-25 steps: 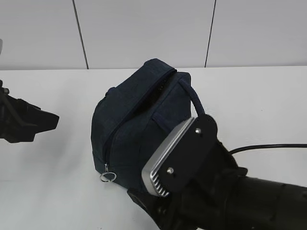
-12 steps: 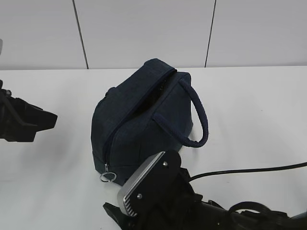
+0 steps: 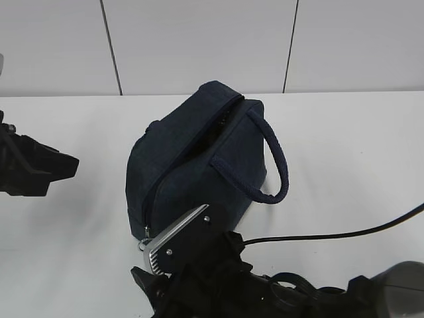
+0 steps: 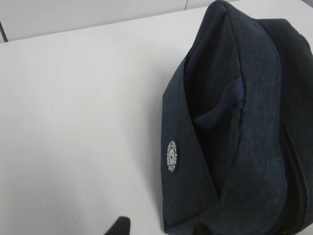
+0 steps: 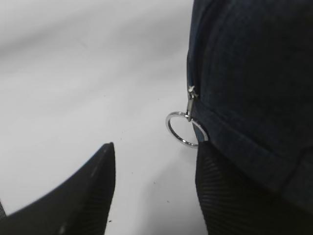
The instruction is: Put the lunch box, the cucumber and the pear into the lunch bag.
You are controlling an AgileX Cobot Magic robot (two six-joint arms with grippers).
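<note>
We are holding our right pincer [image 5: 154, 191] wide apart, low over the desk [image 5: 73, 73], at the near end of the lunch bag [image 3: 199, 165]. In the right wrist view one finger is sitting at about 7 o'clock and the other at about 5 o'clock, the latter just under the bag's lower edge, with nothing gripped between them. The silver ring pull [image 5: 185, 129] is hanging from the zipper slider at the bottom of the zipper track, just above and between the fingertips, apart from both as far as we can tell.

Our left pincer [image 3: 50, 169] is waiting at 9 o'clock in the exterior view, well apart from the bag; its jaws are standing partly open, since two dark fingertips are showing apart at the bottom edge of the left wrist view.

The lunch bag is sitting near the middle of the desk, its looped handle [image 3: 268, 165] drooping toward 4 o'clock and a small round white logo [image 4: 171, 156] showing on its side panel. The zipper is looking open along much of its visible length.

The lunch box, the cucumber and the pear are not appearing in any view, so we cannot say where they are. We cannot judge the stage of the task either: the bag is being approached at its zipper, but how many of the three packing steps are done is not showing.
</note>
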